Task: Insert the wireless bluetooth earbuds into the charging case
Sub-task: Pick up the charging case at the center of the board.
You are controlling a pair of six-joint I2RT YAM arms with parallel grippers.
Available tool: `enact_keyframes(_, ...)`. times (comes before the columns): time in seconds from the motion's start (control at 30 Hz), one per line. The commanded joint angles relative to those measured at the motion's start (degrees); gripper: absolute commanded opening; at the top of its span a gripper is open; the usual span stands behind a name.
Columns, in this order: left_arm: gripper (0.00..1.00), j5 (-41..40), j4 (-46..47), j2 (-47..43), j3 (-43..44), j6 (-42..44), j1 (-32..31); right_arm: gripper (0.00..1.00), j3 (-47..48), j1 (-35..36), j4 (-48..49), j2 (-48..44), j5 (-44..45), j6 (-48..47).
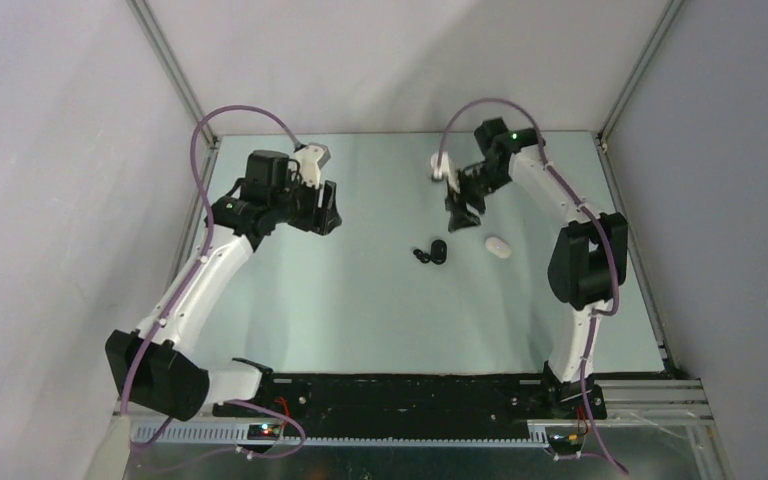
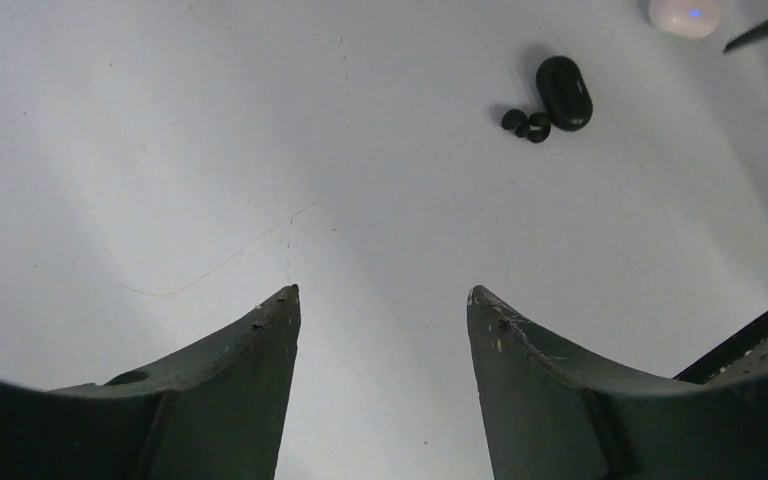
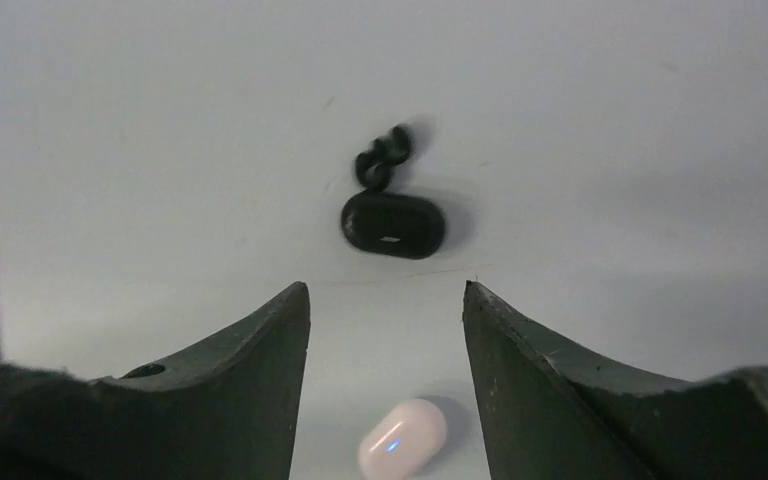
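Right pincer (image 3: 385, 287) is spread wide and empty, hanging near the black case (image 3: 393, 223). Left pincer (image 2: 382, 292) is the same deal, well off to the side. The two black buds (image 3: 382, 160) sit on the tabletop (image 1: 360, 300), touching each other and just beside that case.

My worry is that those fat fingers (image 3: 250, 380) clip one bud and it skitters off, or they shove the case. Both cases look shut too.

The wrist views catch a blue light on the white case (image 3: 402, 440), which the top view doesn't show. White buds? Can't spot them anywhere.
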Motion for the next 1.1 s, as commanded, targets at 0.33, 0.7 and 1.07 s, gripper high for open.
enact_keyframes(0.33,0.69,3.25,-3.25,-6.71,-4.68,7.44,0.45,0.72,-15.86,3.53,3.95,0.97,10.91,-70.29)
enact_keyframes(0.7,0.69,2.53,-3.23,-6.24,-4.04,7.41,1.17,0.71,-15.78,6.84,9.0,6.47,16.22,-73.17)
enact_keyframes(1.07,0.69,3.7,-3.17,-5.97,-4.31,7.35,1.5,0.68,-12.65,8.19,0.69,9.84,21.49,-79.71)
